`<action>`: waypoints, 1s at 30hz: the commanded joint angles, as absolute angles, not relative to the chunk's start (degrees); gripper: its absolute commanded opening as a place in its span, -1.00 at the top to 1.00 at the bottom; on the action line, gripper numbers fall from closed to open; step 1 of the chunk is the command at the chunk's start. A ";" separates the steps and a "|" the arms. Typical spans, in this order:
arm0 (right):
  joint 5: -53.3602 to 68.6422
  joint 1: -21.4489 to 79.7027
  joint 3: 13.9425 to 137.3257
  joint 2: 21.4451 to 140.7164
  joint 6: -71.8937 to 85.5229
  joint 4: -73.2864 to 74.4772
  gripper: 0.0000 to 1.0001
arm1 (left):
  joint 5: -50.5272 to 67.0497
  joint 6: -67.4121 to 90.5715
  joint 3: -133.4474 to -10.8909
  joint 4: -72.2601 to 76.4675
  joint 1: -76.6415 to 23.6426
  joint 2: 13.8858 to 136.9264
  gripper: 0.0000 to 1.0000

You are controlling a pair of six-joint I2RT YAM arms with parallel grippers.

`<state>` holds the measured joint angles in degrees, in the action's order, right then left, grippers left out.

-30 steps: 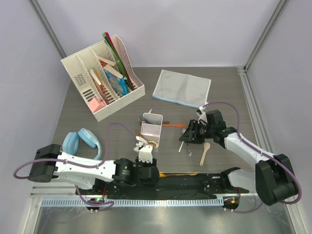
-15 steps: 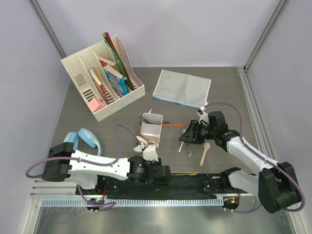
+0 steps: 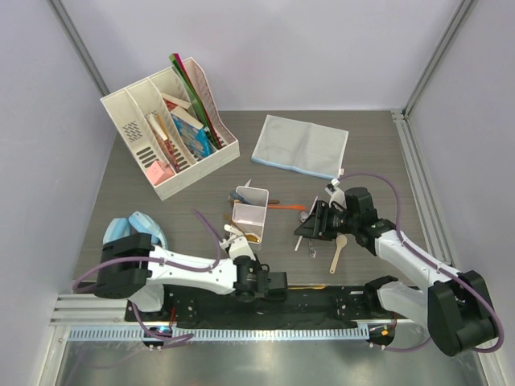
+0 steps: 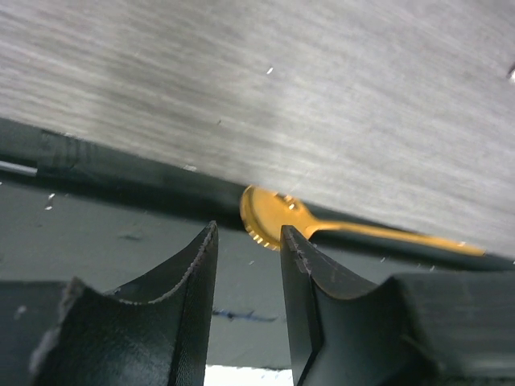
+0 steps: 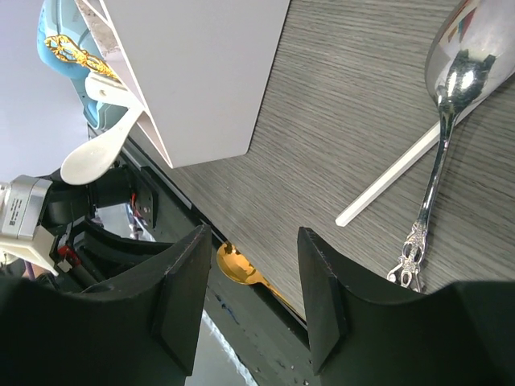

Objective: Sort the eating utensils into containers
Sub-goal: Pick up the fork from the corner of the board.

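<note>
A gold spoon (image 4: 278,219) lies on the dark strip below the table's front edge. My left gripper (image 4: 248,233) is open, and the spoon's bowl sits just past its fingertips with nothing between them. The white container (image 3: 249,211) stands mid-table, with a white ceramic spoon (image 3: 233,236) by its near end. My right gripper (image 3: 310,225) hovers open and empty just right of the container. In the right wrist view a silver spoon (image 5: 451,88) and a white stick (image 5: 394,185) lie on the table, and the gold spoon (image 5: 237,265) shows beyond the fingers. A wooden spoon (image 3: 338,251) lies to the right.
A white file organiser (image 3: 169,133) with books stands at the back left. A grey-blue cloth (image 3: 299,145) lies at the back right. Blue headphones (image 3: 133,229) rest at the front left. An orange-handled piece (image 3: 282,207) lies beside the container. The black base strip (image 3: 322,297) runs along the near edge.
My left arm has swung right along the front edge and dropped low toward the black strip, its jaws narrowing a little. The right gripper has barely shifted.
</note>
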<state>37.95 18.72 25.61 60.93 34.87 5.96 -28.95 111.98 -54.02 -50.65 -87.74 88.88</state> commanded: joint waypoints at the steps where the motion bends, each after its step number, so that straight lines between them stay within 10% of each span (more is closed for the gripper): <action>1: 39.38 19.42 25.67 58.80 35.33 3.52 -0.05 | -32.96 116.37 -58.79 -53.61 -87.10 91.92 0.26; 30: 39.29 20.13 25.40 59.85 34.63 3.52 -0.06 | -27.25 114.44 -54.05 -49.66 -85.61 92.81 0.35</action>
